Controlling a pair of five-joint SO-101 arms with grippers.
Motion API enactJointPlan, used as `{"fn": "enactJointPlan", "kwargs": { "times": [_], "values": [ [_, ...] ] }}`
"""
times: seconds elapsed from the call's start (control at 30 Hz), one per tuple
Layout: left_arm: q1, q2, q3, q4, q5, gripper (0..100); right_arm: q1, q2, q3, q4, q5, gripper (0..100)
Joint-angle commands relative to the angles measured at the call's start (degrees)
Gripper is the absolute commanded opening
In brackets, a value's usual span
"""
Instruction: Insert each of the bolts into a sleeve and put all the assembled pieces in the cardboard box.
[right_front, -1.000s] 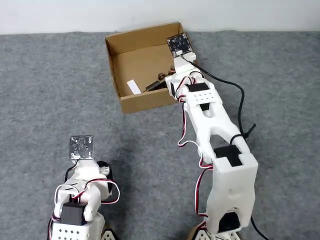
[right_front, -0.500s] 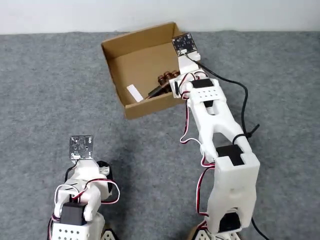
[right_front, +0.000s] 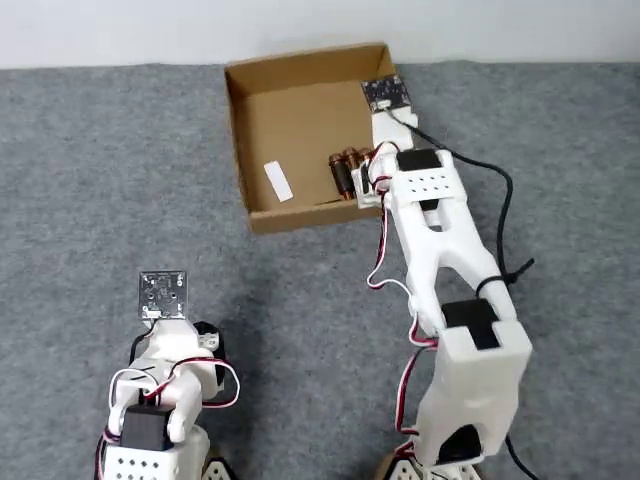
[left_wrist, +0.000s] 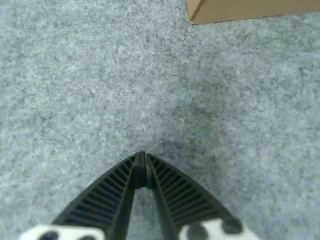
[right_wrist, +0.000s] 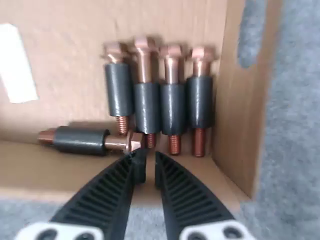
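Several copper bolts in dark sleeves (right_wrist: 160, 100) lie side by side in a corner of the cardboard box (right_wrist: 240, 100), with one more assembled piece (right_wrist: 82, 140) lying crosswise in front of them. My right gripper (right_wrist: 147, 159) hovers just above that crosswise piece's bolt head, its fingers a narrow gap apart and holding nothing. In the high view the right arm (right_front: 425, 200) reaches over the near right corner of the box (right_front: 300, 120), beside the bolts (right_front: 345, 170). My left gripper (left_wrist: 145, 159) is shut and empty over bare carpet.
A white label (right_front: 278, 181) lies on the box floor. Grey carpet (right_front: 120, 180) covers the table all around. The left arm (right_front: 165, 370) sits folded at the near left, a corner of the box (left_wrist: 240, 10) far ahead of its gripper.
The box has slid and turned to the right with the right arm over its corner. The sleeved bolts now show beside the arm. The left arm has not moved.
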Motion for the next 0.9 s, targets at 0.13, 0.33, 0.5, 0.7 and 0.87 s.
{"fn": "enactJointPlan", "kwargs": {
  "times": [0.13,0.33,0.5,0.7,0.87],
  "values": [
    [-0.2,0.1,-0.6,0.4,0.2,1,-5.1,-9.7,-0.6,3.2,-0.8,1.1],
    [-0.2,0.1,-0.6,0.4,0.2,1,-6.4,-17.2,-0.6,3.4,-0.9,16.5],
    [-0.2,0.1,-0.6,0.4,0.2,1,-6.0,-26.3,-0.4,5.4,-0.9,12.1],
    [-0.2,0.1,-0.6,0.4,0.2,1,-5.8,-35.8,-0.3,18.5,-1.8,1.2],
    [-0.2,0.1,-0.6,0.4,0.2,1,-1.4,-44.4,-0.3,27.0,-8.4,0.8]
  ]
}}
